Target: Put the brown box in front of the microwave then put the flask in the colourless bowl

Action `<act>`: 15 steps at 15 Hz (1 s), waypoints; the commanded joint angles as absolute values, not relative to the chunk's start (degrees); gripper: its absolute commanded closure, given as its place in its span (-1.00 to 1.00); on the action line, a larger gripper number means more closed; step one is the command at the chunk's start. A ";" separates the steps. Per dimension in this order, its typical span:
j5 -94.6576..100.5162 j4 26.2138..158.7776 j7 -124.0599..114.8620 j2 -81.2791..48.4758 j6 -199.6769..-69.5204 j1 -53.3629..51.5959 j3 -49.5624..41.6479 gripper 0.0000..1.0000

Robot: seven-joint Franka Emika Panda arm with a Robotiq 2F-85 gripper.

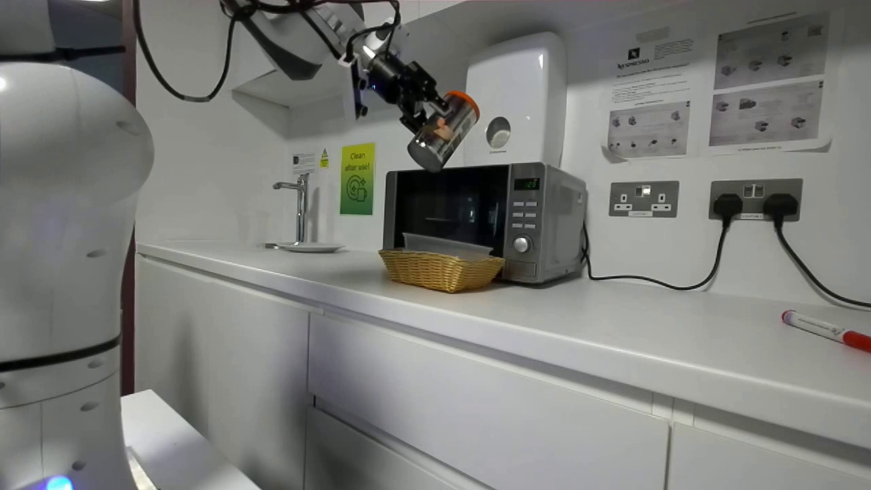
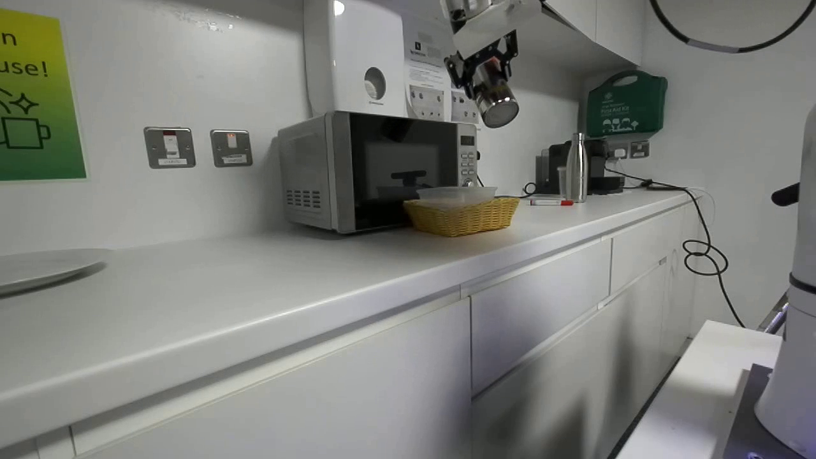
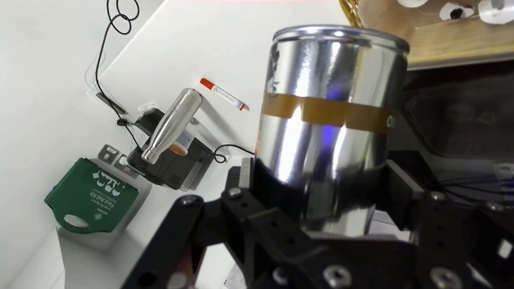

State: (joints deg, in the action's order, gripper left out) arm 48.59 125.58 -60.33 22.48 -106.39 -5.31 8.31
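Gripper [image 3: 323,176] clamps flask [image 3: 331,132]; wrist view hides orange lid [image 1: 465,101], crops bowl [image 3: 433,38].

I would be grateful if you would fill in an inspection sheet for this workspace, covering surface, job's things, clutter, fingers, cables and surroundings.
Surface: white counter, smooth-looking.
Job's things: basket on the counter in front of the microwave; clear bowl in the basket; flask tilted in the air, not yet in the bowl.
Clutter: marker lying down, silver bottle standing, plate, black machine.
Fingers: black fingers closed on the flask.
Cables: black cord from beside the microwave to a wall socket; looped cord hanging off the counter.
Surroundings: first-aid kit, white dispenser, tap.
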 commanded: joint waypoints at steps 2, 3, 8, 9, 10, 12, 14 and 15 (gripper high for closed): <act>53.80 133.07 -65.68 25.60 -109.41 -5.09 11.16 -0.06; 55.05 133.68 -67.12 25.50 -110.09 -5.26 11.55 -0.06; 58.13 133.71 -73.51 23.72 -115.05 -6.39 12.00 -0.06; 58.17 133.71 -74.16 23.35 -115.84 -6.36 11.95 -0.06; 57.72 133.68 -74.21 22.96 -116.62 -6.49 11.72 -0.06; 58.24 133.82 -74.50 21.44 -119.46 -6.33 11.09 -0.06; 58.48 133.89 -73.71 19.39 -122.57 -5.93 10.27 -0.06; 58.67 133.94 -73.30 18.20 -123.89 -5.68 9.88 -0.06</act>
